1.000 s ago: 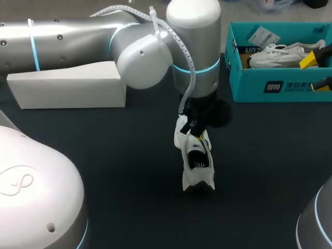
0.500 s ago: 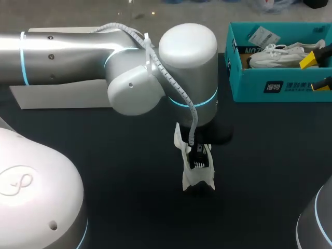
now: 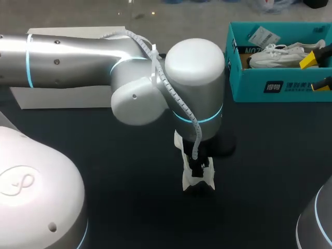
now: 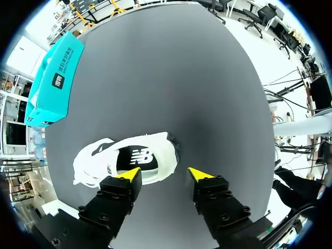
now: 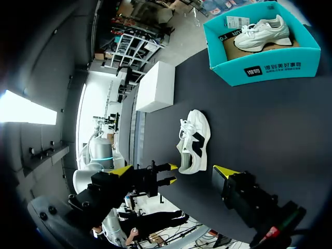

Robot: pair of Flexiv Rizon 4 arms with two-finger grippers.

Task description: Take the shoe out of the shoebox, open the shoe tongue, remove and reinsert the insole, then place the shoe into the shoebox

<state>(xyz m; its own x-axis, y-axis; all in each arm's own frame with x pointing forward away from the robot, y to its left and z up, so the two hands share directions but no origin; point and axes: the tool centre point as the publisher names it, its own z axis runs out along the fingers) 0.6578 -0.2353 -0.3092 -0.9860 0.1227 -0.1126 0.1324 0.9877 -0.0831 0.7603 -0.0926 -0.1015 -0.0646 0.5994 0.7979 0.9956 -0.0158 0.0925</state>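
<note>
A white shoe (image 3: pixel 198 178) with a dark side logo lies on the black table, mostly under my left arm's wrist. In the left wrist view the shoe (image 4: pixel 150 155) lies with its dark logo side facing the camera. My left gripper (image 4: pixel 165 174) is open just above it, one fingertip (image 4: pixel 130 174) over the shoe's rim, nothing between the fingers. The teal shoebox (image 3: pixel 280 88) at the far right holds a second white shoe (image 3: pixel 277 54). My right gripper (image 3: pixel 317 72) hangs open by the box; from its wrist the table shoe (image 5: pixel 194 140) lies ahead.
The white box lid (image 3: pixel 67 92) lies at the far left behind my left arm (image 3: pixel 78 54). Open dark table surface surrounds the shoe on the near side and toward the right, between it and the shoebox (image 4: pixel 52 78).
My left wrist has shifted nearer over the shoe and hides more of it. Its gripper, earlier at the shoe's far end, now stands open. The shoe and right arm have not moved.
</note>
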